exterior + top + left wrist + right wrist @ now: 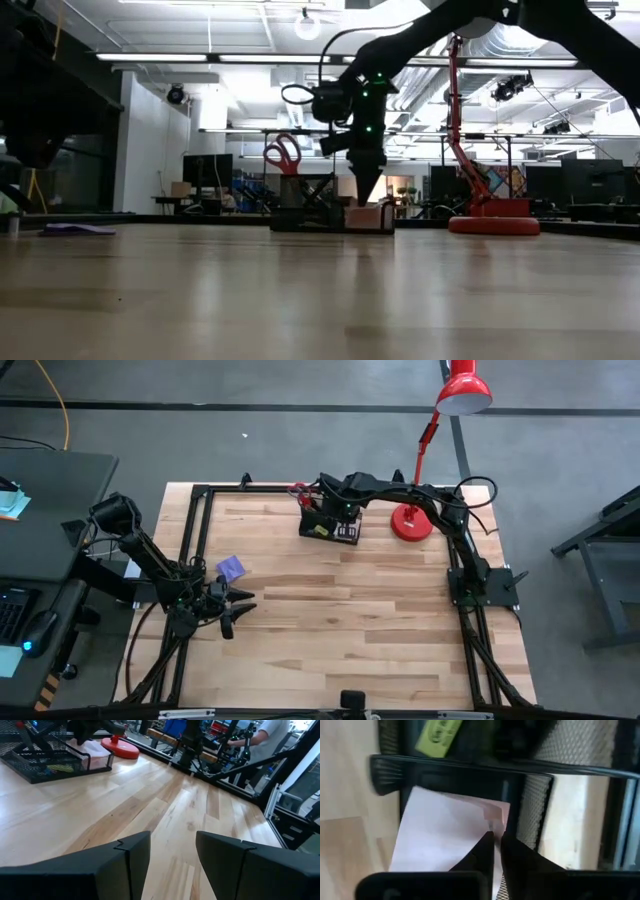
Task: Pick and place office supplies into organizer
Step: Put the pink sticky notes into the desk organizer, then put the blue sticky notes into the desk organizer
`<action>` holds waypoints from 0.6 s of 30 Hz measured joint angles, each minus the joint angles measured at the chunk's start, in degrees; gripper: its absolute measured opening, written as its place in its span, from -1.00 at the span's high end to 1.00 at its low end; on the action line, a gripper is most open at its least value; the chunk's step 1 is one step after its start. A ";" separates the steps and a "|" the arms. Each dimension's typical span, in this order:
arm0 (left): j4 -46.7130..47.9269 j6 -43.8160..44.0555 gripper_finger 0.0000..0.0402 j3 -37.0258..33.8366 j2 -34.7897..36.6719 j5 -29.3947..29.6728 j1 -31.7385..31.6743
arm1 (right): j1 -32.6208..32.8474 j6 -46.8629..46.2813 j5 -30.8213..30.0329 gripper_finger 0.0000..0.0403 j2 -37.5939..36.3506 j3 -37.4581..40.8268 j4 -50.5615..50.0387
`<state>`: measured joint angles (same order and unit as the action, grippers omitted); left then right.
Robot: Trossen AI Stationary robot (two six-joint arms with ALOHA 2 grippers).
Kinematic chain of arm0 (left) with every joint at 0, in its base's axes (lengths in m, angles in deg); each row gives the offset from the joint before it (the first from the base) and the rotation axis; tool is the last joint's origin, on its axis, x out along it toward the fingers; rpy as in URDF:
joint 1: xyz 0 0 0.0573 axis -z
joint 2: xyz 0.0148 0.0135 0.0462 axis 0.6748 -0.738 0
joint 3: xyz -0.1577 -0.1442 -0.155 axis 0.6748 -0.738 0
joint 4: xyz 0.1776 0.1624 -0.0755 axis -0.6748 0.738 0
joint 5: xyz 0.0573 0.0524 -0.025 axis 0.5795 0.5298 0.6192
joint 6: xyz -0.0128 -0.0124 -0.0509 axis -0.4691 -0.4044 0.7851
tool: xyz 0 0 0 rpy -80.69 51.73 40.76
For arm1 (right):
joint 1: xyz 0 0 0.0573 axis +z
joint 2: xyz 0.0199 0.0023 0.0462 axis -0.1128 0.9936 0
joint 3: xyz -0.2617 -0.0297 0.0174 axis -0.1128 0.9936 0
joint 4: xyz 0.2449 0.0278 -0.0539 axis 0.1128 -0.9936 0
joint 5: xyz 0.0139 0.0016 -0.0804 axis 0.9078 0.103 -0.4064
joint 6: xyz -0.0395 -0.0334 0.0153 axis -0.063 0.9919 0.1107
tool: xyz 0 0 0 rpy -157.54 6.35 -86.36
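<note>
Right wrist view puts my right claw (pixel 496 842) directly over the pink note pad (pixel 445 832), fingers nearly pressed together with only a thin slit between them, their tips at the pad's edge; I cannot tell whether they pinch it. The pad lies in a mesh compartment of the black organizer (pixel 470 765), and a small yellow piece (pixel 439 733) sits in the compartment next to it. From above, I see the organizer (pixel 330 523) at the far side of the worktop (pixel 340 630), just beside the red lamp base (pixel 411 522), with the right claw (pixel 345 520) above it. Level with the worktop, red-handled scissors (pixel 283 154) stand up out of the organizer's taller section. My left claw (pixel 235 610) waits near the worktop's left edge, fingers (pixel 125 860) spread and empty, with the purple note pad (pixel 231 568) lying near it.
</note>
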<state>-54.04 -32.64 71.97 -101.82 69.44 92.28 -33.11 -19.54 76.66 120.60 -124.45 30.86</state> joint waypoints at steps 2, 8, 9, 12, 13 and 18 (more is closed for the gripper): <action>0.09 0.00 0.25 -0.01 -0.02 0.08 0.00 | 0.14 -0.04 -1.56 0.82 0.00 -0.27 0.12; 0.02 0.00 0.25 0.00 0.00 0.13 0.00 | 1.15 0.39 -3.19 0.37 -0.03 -0.68 0.43; 0.00 0.00 0.25 0.00 0.00 0.04 0.00 | 1.46 0.22 -4.61 0.29 -0.03 -0.68 0.40; 0.00 0.01 0.25 0.00 0.00 -0.01 0.00 | 2.56 0.08 -7.62 0.07 -0.03 -0.68 -0.03; 0.00 0.01 0.25 -0.01 0.00 0.07 0.00 | 3.03 -0.10 -9.14 0.01 -0.03 -0.68 -0.41; 0.53 -0.75 0.25 -0.02 0.00 0.34 0.00 | 6.72 -6.04 -9.91 -0.12 -0.03 -3.27 -4.46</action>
<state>-53.51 -33.39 71.95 -101.82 69.77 92.28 -26.39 -25.57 66.75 120.57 -127.72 26.40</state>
